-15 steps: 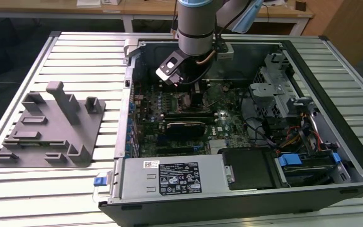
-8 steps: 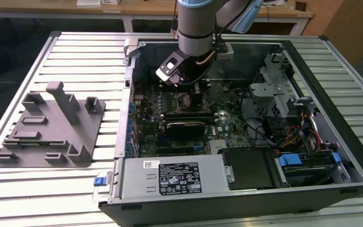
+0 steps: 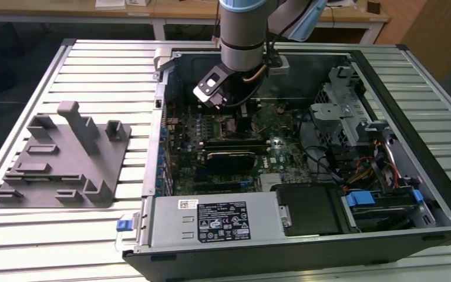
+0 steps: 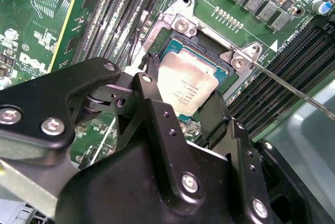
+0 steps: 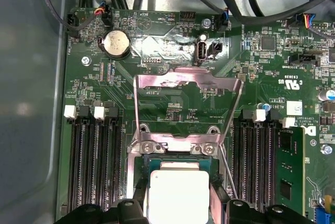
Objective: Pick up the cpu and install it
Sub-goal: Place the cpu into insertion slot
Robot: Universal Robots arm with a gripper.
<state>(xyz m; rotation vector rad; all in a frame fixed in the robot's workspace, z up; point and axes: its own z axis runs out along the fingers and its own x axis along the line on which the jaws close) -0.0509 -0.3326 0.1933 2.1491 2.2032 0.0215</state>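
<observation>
The claw point(image 4: 182, 89) was part open around the cpu point(image 4: 189, 77), as far as the second wrist view showed: its black fingers point(image 4: 157, 114) stood beside two opposite edges of the chip.

In both wrist views the cpu lay inside the black rim of the socket point(image 4: 210, 44) on the motherboard point(image 5: 94, 72). Whether it sat fully down on the contacts could not be told. It lay flat, silvery plate upward and gold underside hidden. Being square, it had no real long axis, and its edges ran parallel to the socket frame and the memory slots point(image 5: 94, 166) on either side.

By my reckoning the pick-up and the carry were done and the install was at the placing stage. The cpu was not held in the claw, the load plate point(image 5: 180, 76) stood tipped up and open, and the thin lever point(image 5: 226, 169) was unlatched beside the socket.

In the exterior view the arm point(image 3: 245, 35) reached down into the open computer case point(image 3: 288, 258), which lay on the slatted worktop point(image 3: 92, 64). The grey fixture block point(image 3: 61, 158) lay well apart, toward the exterior view's left.
</observation>
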